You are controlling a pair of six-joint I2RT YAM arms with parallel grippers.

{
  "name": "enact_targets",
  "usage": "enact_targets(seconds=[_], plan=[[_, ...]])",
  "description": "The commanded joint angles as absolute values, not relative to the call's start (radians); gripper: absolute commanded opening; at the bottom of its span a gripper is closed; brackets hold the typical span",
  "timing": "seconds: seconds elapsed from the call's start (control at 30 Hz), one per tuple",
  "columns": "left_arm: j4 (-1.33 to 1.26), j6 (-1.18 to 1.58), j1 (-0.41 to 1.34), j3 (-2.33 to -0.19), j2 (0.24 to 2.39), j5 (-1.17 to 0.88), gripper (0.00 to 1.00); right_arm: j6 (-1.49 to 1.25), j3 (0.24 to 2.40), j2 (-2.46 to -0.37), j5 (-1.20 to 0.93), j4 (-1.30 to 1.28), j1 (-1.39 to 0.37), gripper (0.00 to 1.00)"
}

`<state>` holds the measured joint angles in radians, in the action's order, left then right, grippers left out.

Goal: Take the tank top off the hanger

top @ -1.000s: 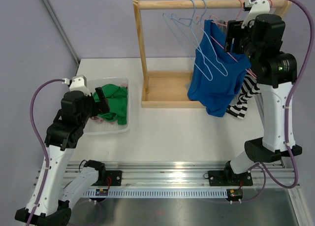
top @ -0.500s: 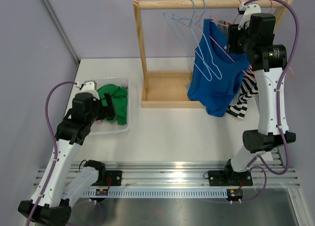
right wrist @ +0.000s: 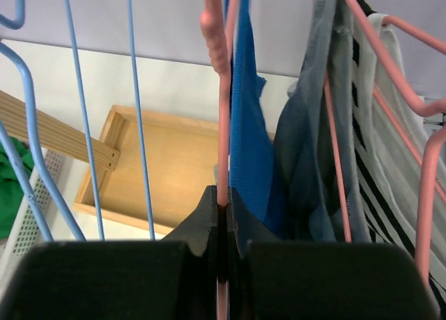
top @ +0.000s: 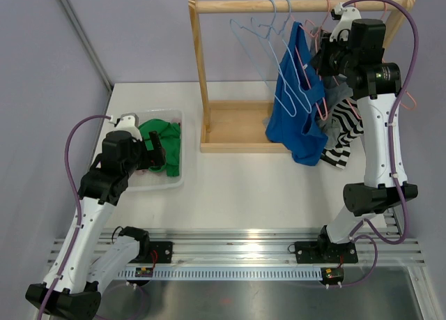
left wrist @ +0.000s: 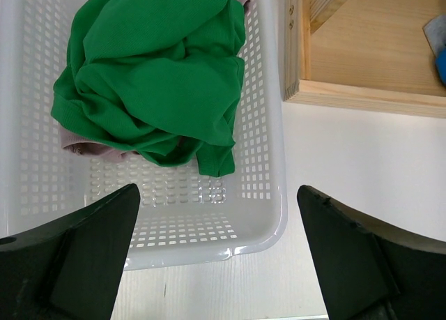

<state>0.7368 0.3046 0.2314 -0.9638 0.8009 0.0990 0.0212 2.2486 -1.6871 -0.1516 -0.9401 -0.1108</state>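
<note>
The right gripper (right wrist: pixel 221 215) is fully closed, its two dark fingers pinched on the thin wire of the pink hanger (right wrist: pixel 223 125), which runs straight up out of the jaws. Just to the right of that wire hangs the blue tank top (right wrist: pixel 247 146), on the rack and off the tabletop, its fabric touching a grey garment (right wrist: pixel 313 160). A striped garment (right wrist: pixel 390 173) on further pink wires hangs beyond that.

Room is tight here. Empty blue wire hangers (top: pixel 265 34) crowd the tank top's left side, and the other clothes press on its right. All of them hang from the rail (top: pixel 230 5) of the wooden rack (top: pixel 237 125). The bare tabletop (top: pixel 244 187) lies open in front of the rack.

The right arm stands tall, with its forearm raised and its wrist just under the rail.

The left gripper (left wrist: pixel 217 194) is spread wide and holds nothing. It hovers above the near rim of the white basket (left wrist: pixel 275 160), where a crumpled green garment (left wrist: pixel 153 76) lies. The left arm leans forward and bends at the elbow, its wrist pointing down at the basket.
</note>
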Motion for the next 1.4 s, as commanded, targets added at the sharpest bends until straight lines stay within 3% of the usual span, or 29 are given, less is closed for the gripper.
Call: enact_targets(seconds=[0.0,0.3,0.67,0.87,1.13,1.37], plan=[[0.686,0.29,0.235,-0.959,0.805,0.064,0.99,-0.052,2.282,-1.669,-0.236,-0.89,-0.107,0.0],[0.686,0.288,0.235,-0.957,0.802,0.063,0.99,-0.118,2.417,-1.667,-0.279,-0.925,-0.107,0.0],[0.684,0.287,0.235,-0.957,0.799,0.066,0.99,-0.114,2.314,-1.487,-0.245,-0.943,-0.107,0.0],[0.673,0.285,0.235,-0.96,0.79,0.026,0.99,-0.103,2.018,-1.287,-0.23,-0.917,-0.107,0.0],[0.629,0.319,0.236,-0.985,0.782,-0.155,0.99,-0.189,1.436,-1.005,-0.285,-0.792,-0.107,0.0],[0.589,0.417,0.32,-0.976,0.767,-0.146,0.99,-0.302,1.067,-0.898,-0.529,-0.689,-0.115,0.0]])
